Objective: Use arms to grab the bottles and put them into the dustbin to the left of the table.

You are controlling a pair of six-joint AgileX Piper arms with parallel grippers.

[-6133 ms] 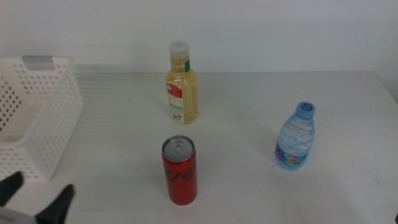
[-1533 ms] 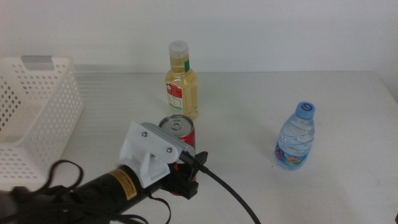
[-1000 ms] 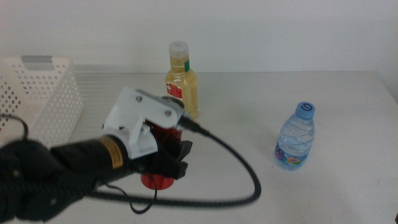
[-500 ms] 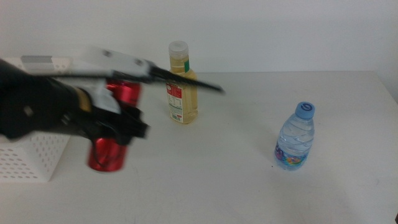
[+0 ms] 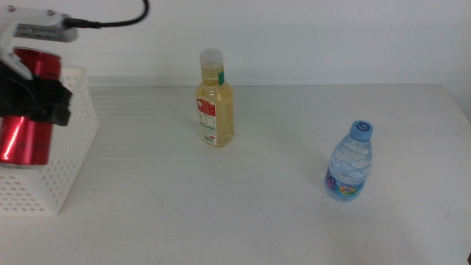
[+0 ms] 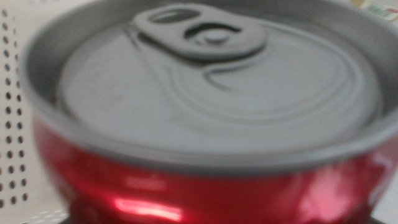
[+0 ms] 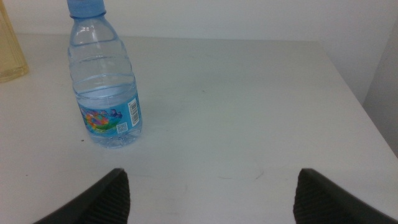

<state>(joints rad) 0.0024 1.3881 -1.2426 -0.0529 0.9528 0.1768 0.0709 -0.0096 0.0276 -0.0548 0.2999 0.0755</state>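
Nearest to you, low in the right wrist picture, your right claw [image 7: 211, 193] waits above the tabletop [image 5: 280, 213] with its two dark jaws wide apart and nothing between them. It is not seen in the middle picture.

A little farther in, at the right of the middle picture, the small water bottle [image 5: 349, 162] with the blue cap stands upright on the tabletop. In the right wrist picture you see the same bottle [image 7: 104, 81] close up, with a bright label near its base.

At the far left of the middle picture, your left claw [image 5: 37, 103] is clamped on the red can [image 5: 28, 110]. The can is held upright, up in the air, right at the white basket [image 5: 66, 169] with the round holes. Whether the can is over the inside of the basket or just at its side is hard to tell. In the left wrist picture the can's [image 6: 205, 124] silver top with its pull tab fills almost everything.

Farthest back, near the top middle, the bottle of yellow drink [image 5: 215, 103] stands upright with its pale cap on, well apart from both other things.
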